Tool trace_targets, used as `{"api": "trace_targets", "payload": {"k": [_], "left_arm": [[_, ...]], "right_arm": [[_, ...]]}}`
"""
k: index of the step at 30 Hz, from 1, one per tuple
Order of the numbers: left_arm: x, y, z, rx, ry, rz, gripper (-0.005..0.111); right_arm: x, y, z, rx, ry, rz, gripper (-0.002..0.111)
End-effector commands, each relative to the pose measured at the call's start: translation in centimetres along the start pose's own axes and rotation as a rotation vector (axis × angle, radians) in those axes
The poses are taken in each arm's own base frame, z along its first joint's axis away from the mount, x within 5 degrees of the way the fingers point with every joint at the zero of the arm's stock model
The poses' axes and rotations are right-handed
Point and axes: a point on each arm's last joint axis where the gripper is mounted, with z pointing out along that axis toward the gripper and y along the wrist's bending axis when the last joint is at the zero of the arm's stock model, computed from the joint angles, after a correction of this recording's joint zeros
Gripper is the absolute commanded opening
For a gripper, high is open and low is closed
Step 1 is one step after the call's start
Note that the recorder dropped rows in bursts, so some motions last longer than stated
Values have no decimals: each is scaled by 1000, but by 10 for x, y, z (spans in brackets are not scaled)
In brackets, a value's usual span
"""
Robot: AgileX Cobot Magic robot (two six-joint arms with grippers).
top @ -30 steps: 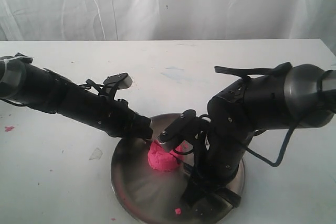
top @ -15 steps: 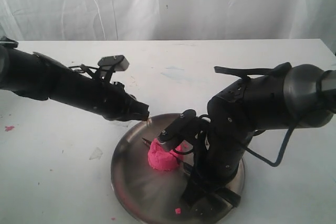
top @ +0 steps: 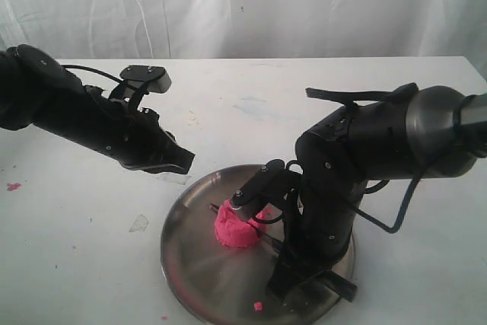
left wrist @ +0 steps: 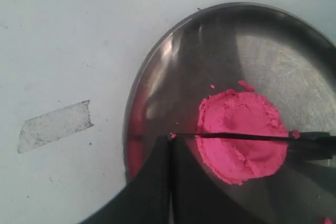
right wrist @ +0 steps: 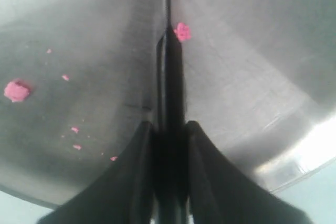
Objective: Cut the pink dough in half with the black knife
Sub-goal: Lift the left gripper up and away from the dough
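Note:
The pink dough (top: 236, 230) is a round lump on the steel plate (top: 179, 253). In the left wrist view the black knife (left wrist: 236, 136) lies edge-down across the middle of the pink dough (left wrist: 239, 150), its tip poking out past the lump. My right gripper (right wrist: 168, 127) is shut on the knife's handle (right wrist: 169, 77), low over the plate's near right side. In the exterior view the knife's tip (top: 212, 206) and part of its blade show beside the dough. My left gripper (top: 185, 162) is shut and holds nothing. It hangs just past the plate's left rim, clear of the dough.
Pink crumbs (right wrist: 16, 91) are scattered on the plate (right wrist: 79, 24), and one crumb (top: 257, 306) lies near its front rim. A scrap of clear tape (left wrist: 52, 125) lies on the white table left of the plate. A pink smear (top: 13, 186) marks the table's far left.
My left arm has drawn back up and to the left, from touching the dough to beyond the plate's rim. The right arm, knife and dough have barely moved.

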Motion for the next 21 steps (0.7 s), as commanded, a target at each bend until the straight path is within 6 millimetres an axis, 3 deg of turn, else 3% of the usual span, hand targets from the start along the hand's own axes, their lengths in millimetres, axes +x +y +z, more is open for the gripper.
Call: {"api": "trace_targets", "payload": {"k": [1, 21], "left_arm": [[7, -2, 0, 9, 17, -23, 0], [0, -23, -31, 90, -12, 29, 0]], "right_arm": [[-2, -2, -7, 19, -7, -11, 7], [-4, -4, -6, 38, -37, -21, 7]]}}
